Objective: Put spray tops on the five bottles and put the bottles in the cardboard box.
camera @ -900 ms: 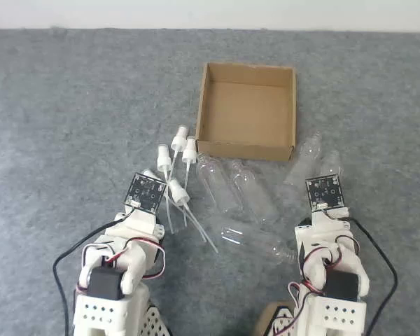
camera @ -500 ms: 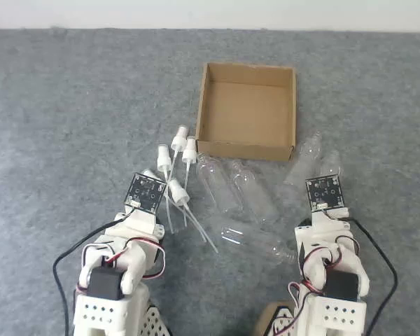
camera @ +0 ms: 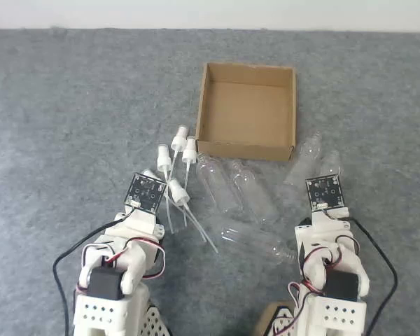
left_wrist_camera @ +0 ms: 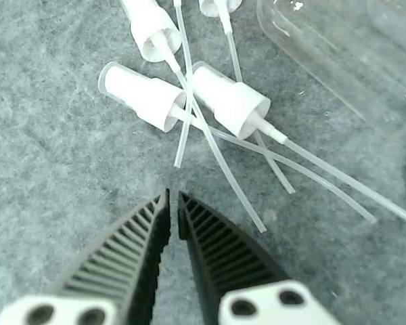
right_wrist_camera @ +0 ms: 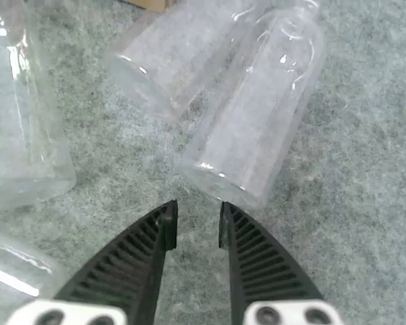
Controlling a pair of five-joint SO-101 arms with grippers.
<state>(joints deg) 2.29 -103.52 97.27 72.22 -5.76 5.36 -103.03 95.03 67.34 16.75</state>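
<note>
Just ahead of the left fingers (left_wrist_camera: 161, 215), the spray tops (left_wrist_camera: 231, 103) lie in a loose heap on the grey tabletop (left_wrist_camera: 47, 176). Two white heads sit nearest the tips, and their thin dip tubes cross and trail back past the fingers' side. The left fingers are drawn almost together with only a slit between them, gripping nothing and touching no tube. Off to one side of them is the clear wall of a bottle.

Right in front of the right fingers (right_wrist_camera: 168, 220), the base of one clear bottle (right_wrist_camera: 254, 115) lies just beyond the tips, apart from them. A second bottle (right_wrist_camera: 169, 57) lies against it, and a third (right_wrist_camera: 20, 115) is off to the side. These fingers stand a little apart and hold nothing.

From above comes what the wrists miss. The cardboard box (camera: 246, 112) sits open side up well beyond both sets of fingers and roughly between them. All five bottles (camera: 253, 189) lie on their sides between the box and the arms. The spray tops (camera: 176, 191) sit beside the box's near corner.

Both arms are folded low at the tabletop's near edge. The left arm (camera: 119, 269) and the right arm (camera: 330, 269) each point their wrist toward the box, fingers angled down over the tabletop.
</note>
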